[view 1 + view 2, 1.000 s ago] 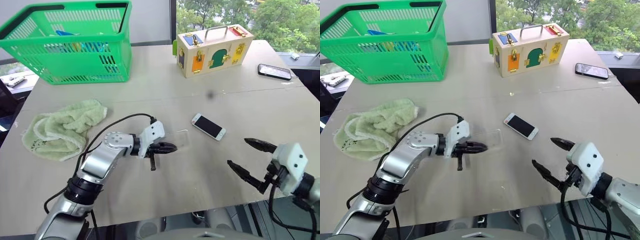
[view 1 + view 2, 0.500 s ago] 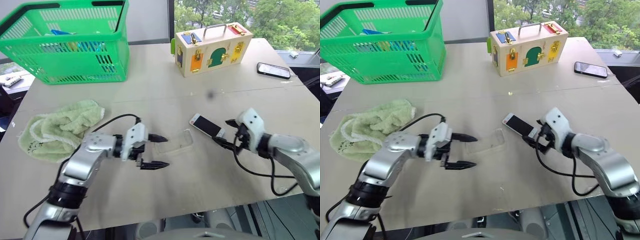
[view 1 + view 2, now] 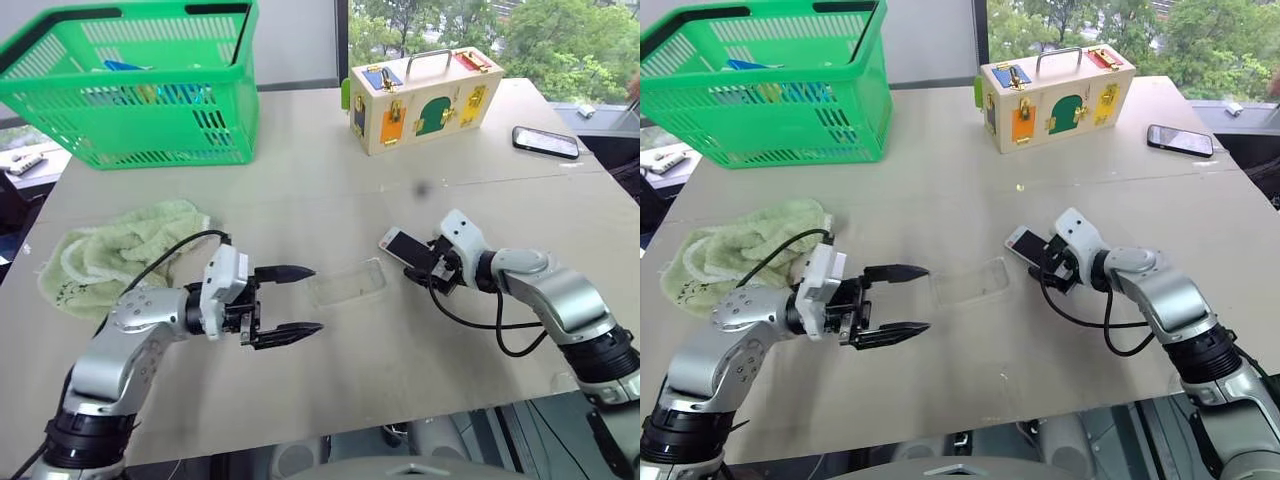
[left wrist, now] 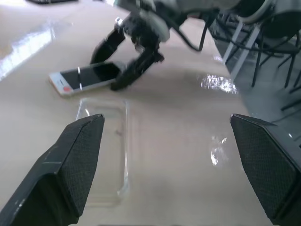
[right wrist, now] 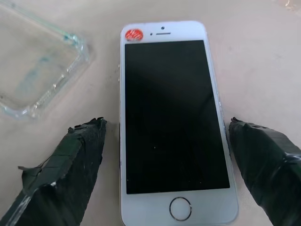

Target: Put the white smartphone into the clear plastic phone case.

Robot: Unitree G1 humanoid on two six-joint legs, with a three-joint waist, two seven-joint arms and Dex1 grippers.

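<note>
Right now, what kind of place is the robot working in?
Likely an office or lab test bench: a plain table set by a window onto trees, laid with unrelated props, a green basket, a wooden latch box and a towel.

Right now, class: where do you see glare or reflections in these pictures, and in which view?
Left wrist view: bright glare streaks across the table and glints on the clear case. Right wrist view: the white smartphone has a dark, glare-free screen. Left eye view: the dark phone reflects daylight.
</note>
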